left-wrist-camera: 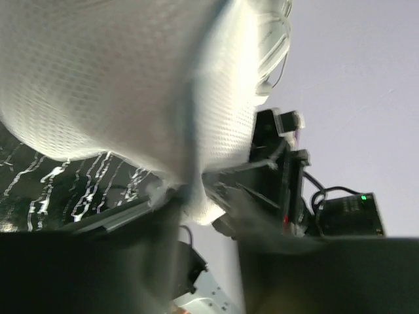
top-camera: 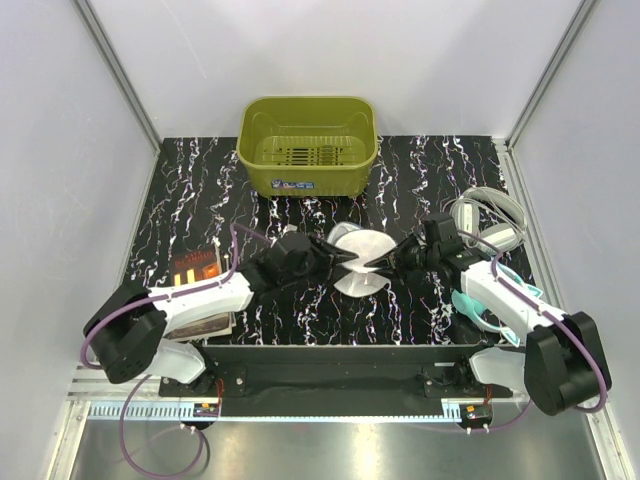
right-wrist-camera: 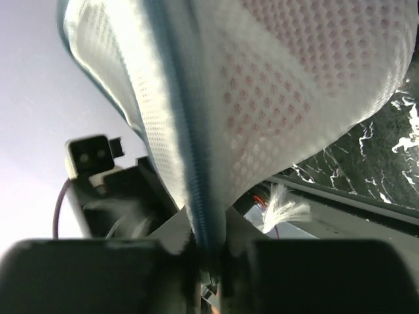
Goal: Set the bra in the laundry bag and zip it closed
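The right claw (top-camera: 392,262) pinches the laundry bag (top-camera: 362,262) on its zipper rim (right-wrist-camera: 190,163). I cannot tell if the left claw (top-camera: 337,258) grips. Hold the bag steady and pull slowly along the rim.

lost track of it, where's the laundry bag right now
In the top view the laundry bag is mid-table between the left gripper and right gripper, in front of the olive-green basket; its zipper rim runs between the right gripper's fingers.
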Available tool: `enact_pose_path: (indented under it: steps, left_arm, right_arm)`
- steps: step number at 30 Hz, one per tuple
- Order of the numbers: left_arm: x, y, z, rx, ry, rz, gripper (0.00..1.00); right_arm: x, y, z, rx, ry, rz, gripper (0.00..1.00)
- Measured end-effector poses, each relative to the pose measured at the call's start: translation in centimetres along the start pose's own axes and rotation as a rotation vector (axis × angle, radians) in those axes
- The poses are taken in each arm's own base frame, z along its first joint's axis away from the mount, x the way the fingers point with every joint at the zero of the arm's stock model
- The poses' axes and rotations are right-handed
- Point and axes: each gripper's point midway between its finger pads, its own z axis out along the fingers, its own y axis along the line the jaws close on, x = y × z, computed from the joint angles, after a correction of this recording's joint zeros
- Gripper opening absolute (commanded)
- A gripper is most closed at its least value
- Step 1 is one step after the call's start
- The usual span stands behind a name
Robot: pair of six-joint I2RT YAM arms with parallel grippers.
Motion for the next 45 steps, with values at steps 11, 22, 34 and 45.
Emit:
enact_pose_path:
  steps: [11, 22, 34, 45]
  left_arm:
    - [-3.8, -3.2, -8.4, 0.132, -0.150, 0.528, 0.43]
    - [-0.2, 3.7, -5.4, -0.002, 0.040, 1.021, 0.58]
    - [0.8, 2.4, -2.2, -0.065, -0.024, 1.099, 0.43]
    - [-1.2, 2.5, -0.9, -0.152, -0.121, 1.127, 0.21]
  right_arm:
    - [0.4, 0.0, 0.4, 0.000, 0.084, 0.041, 0.00]
    - [0.8, 0.7, 0.1, -0.016, 0.117, 0.108, 0.00]
    - [0.7, 1.7, -0.1, -0.029, 0.114, 0.152, 0.00]
    - [0.7, 1.8, -0.1, -0.029, 0.115, 0.167, 0.00]
